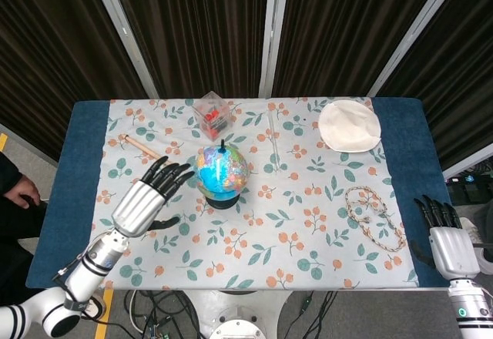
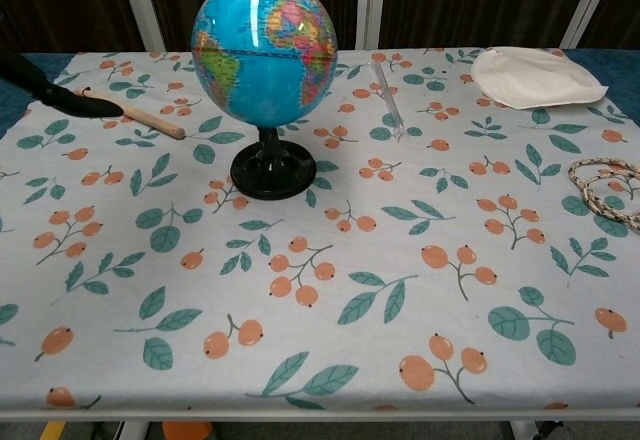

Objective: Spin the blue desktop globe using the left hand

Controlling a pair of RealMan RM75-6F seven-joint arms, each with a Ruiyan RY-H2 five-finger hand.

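The globe [image 1: 222, 172] stands upright on its black base, left of the middle of the worktop [image 1: 85, 162], on a cloth [image 1: 308, 223] with an orange berry print. Dark curtains [image 1: 200, 23] hang behind. The left robot hand [image 1: 148, 196] is just beside the globe, fingers spread, apart from it, holding nothing. The right robot hand [image 1: 443, 239] is at the near right corner, fingers straight, holding nothing.

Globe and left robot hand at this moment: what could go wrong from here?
1. The left robot hand is open beside the globe, apart from it. Another swipe landing high on the ball could tip it, since it stands on one thin stem over a small black base.
2. The wooden stick lies on the tablecloth near that hand; a low pass might knock it.
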